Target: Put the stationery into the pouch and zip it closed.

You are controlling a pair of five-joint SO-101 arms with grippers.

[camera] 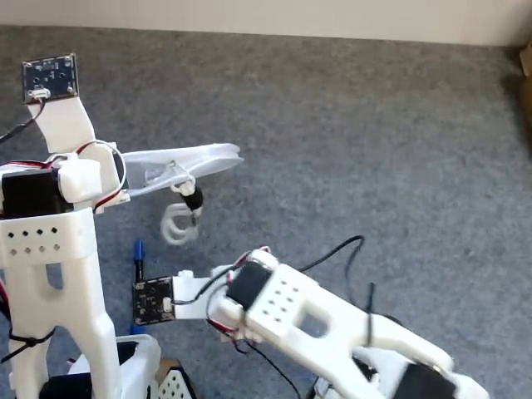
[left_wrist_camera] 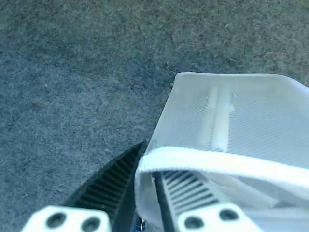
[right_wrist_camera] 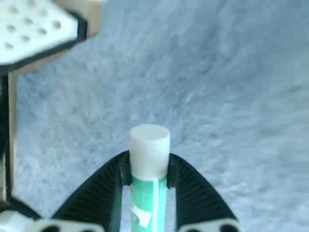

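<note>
A translucent white mesh pouch [camera: 184, 165] hangs above the grey carpet, held at one end by my left gripper [left_wrist_camera: 149, 162], which is shut on its zip-edged rim [left_wrist_camera: 212, 162]. A white cord loop [camera: 177, 224] with a black toggle [camera: 193, 199] dangles under the pouch. My right gripper [right_wrist_camera: 148, 166] is shut on a green glue stick [right_wrist_camera: 149, 145] with a white cap, low over the carpet near the left arm's base. A blue pen [camera: 139, 253] lies on the carpet between the two arms.
The left arm's white base [right_wrist_camera: 34, 29] stands close beside the right gripper, with a tan board edge [right_wrist_camera: 12, 125] beside it. The right arm [camera: 291, 312] crosses the near part of the scene. Grey carpet [camera: 374, 141] stretches to the far right.
</note>
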